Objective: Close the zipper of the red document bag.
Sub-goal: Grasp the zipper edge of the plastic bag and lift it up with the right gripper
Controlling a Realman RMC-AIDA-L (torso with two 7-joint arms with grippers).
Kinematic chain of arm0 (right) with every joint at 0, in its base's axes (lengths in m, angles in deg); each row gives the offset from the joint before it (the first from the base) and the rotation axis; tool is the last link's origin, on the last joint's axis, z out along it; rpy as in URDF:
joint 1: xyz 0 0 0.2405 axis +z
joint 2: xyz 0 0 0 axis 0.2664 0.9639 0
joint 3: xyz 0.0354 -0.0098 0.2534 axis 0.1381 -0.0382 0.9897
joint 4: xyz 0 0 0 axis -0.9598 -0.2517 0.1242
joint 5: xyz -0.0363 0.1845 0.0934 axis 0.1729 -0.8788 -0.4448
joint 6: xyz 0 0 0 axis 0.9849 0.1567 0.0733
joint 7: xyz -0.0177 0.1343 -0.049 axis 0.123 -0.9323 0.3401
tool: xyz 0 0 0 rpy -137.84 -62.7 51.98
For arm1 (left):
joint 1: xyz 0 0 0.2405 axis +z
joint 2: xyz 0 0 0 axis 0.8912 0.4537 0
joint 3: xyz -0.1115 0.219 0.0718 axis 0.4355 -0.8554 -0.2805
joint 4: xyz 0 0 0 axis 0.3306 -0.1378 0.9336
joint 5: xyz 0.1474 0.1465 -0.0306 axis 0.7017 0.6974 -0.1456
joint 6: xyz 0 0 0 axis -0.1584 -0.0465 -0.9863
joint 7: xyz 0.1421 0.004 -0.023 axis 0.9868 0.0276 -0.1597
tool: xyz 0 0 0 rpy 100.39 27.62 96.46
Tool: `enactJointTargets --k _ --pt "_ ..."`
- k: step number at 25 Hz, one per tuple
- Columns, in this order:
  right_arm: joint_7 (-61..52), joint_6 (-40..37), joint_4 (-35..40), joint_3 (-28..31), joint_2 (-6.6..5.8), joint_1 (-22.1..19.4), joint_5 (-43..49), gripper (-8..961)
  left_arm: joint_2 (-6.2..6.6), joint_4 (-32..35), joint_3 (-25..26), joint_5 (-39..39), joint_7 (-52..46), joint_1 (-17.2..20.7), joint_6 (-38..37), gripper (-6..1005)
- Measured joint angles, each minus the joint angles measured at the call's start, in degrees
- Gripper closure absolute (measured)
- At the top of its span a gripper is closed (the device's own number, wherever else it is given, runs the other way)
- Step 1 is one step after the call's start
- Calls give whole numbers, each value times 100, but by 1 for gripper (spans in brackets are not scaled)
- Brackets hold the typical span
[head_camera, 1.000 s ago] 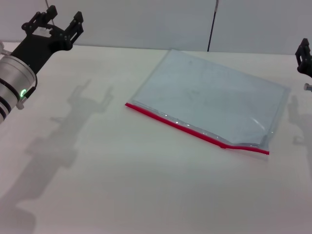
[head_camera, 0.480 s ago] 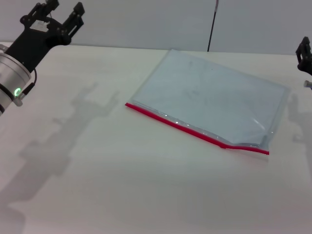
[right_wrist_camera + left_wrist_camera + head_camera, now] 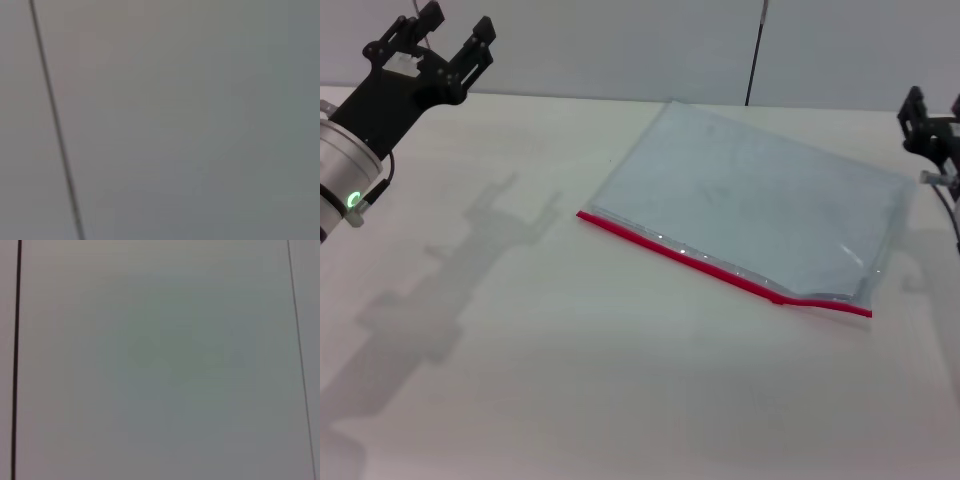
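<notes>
Translucent pale-blue plastic spread flat on the white table [image 3: 570, 400]: that's the red document bag [image 3: 750, 205], lying at an angle right of centre, nothing touching it. Its zipper [image 3: 720, 268] runs as a bright red strip along the near long edge, from the left corner down to the right corner, and close to that right end the edge lifts and buckles a little. Up in the far left corner the left gripper [image 3: 448, 38] hangs above the table, fingers spread wide, holding nothing, well apart from the bag. Over at the right edge the right gripper [image 3: 932, 125] sits just beyond the bag's far right corner, only partly in view, so whether it is spread or closed I cannot tell. Both wrist views show only a plain pale wall with a thin dark line.
</notes>
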Motion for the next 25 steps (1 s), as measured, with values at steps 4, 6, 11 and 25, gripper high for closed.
enactJointTargets --k 4,6,11,25 --pt "145 -551 560 41 -163 -265 136 375 -23 293 -24 1 139 121 -366 309" --pt "195 -1021 982 116 -343 -464 330 374 -70 538 -7 1 186 180 -725 309" --pt "268 -2246 1777 427 -706 -868 819 374 -128 1004 -14 1 162 404 -1060 311" --pt "2449 -7217 3173 2905 -65 -1571 2274 372 -121 1446 -31 163 56 590 -1413 314"
